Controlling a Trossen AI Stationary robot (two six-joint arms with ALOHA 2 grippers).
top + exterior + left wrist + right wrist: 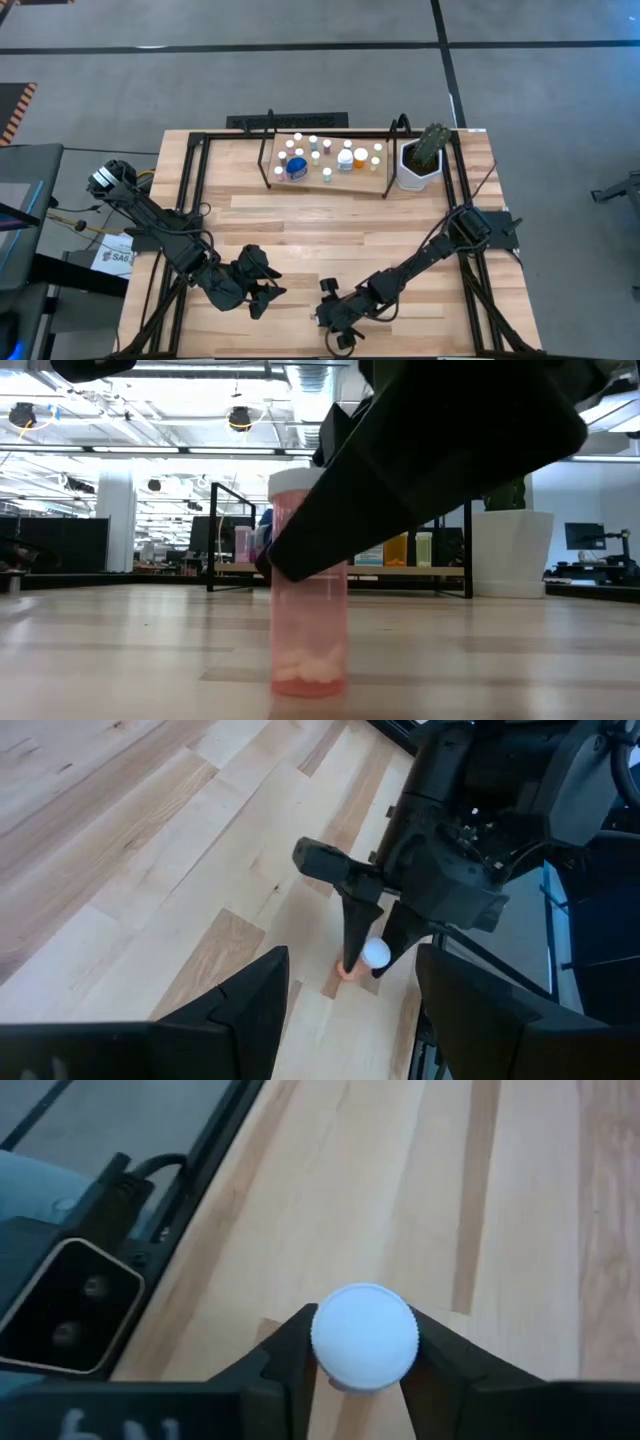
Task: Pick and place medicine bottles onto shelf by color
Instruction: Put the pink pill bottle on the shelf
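A small pink see-through medicine bottle [310, 630] with a white cap [364, 1335] stands upright on its base near the table's near edge. My right gripper [335, 325] is shut on its top. My left gripper [268, 295] hangs open above the table just to the left, its fingers toward the bottle and nothing between them. The shelf [372, 180] stands at the far edge. Several small bottles [320, 152] and a larger blue one [296, 167] stand on its wood board. My right gripper pinches the bottle between its two fingers [290, 1352], one on each side of the white cap's rim [318, 1342]. The fingers slant down at it from the table's right side. The bottle is upright, its base [310, 682] on the table.
A white pot with a green plant [420, 160] stands right of the shelf. Black frame rails [195, 200] run along the table's left and right sides. Bare wood [330, 230] lies between the shelf and the grippers.
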